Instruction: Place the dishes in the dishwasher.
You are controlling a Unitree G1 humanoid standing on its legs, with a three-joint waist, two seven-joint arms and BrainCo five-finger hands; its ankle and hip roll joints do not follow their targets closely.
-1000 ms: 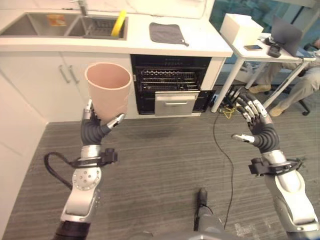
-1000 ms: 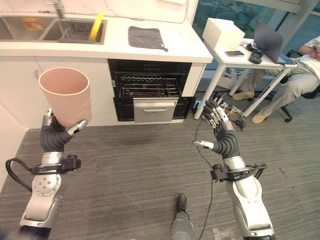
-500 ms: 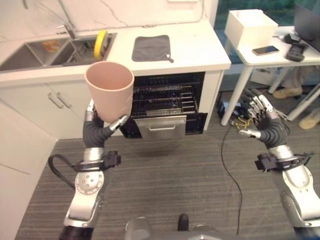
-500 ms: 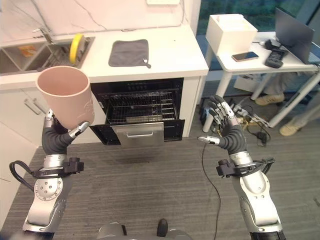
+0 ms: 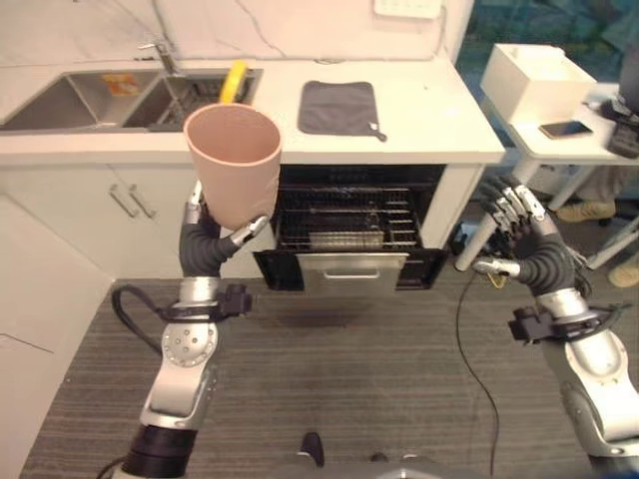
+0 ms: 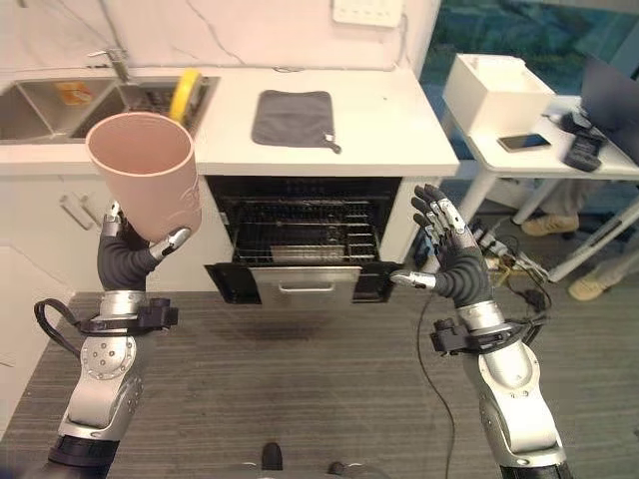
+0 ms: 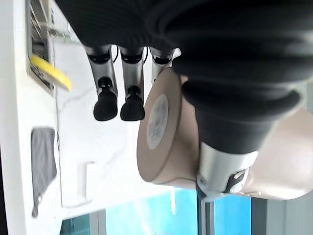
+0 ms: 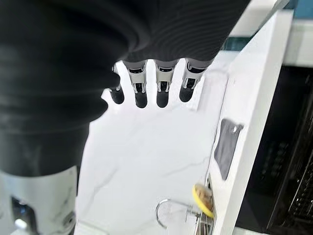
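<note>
Pink cup (image 5: 234,162) sits upright in our left hand (image 5: 207,242), mouth up, raised in front of the white cabinet doors below the sink (image 5: 100,90). Our fingers and thumb (image 5: 250,232) curl round its lower part; in the left wrist view the cup's base (image 7: 157,121) shows a round pale label, with the thumb pressed along the cup's side and dark fingertips (image 7: 119,105) beside the base.

Just right of the cup, under the white counter (image 5: 429,120), we see the dishwasher (image 5: 354,215) open, its wire rack (image 5: 349,220) exposed and a metal-fronted panel (image 5: 351,270) with a handle below the rack. The cup is apart from the rack, not touching it.

On the counter above lies a grey cloth (image 5: 337,106). In the sink stands a yellow dish (image 5: 234,82), tilted on edge, near the tap (image 5: 165,55).

Our right hand (image 6: 451,261) is held up to the right of the dishwasher, holding nothing, fingers straight and a little spread, thumb out to the side. The right wrist view shows the same fingertips (image 8: 162,96) in a loose row.

Further right stands a white table (image 6: 544,160) with a white box (image 6: 496,90) and a phone (image 6: 523,143).
</note>
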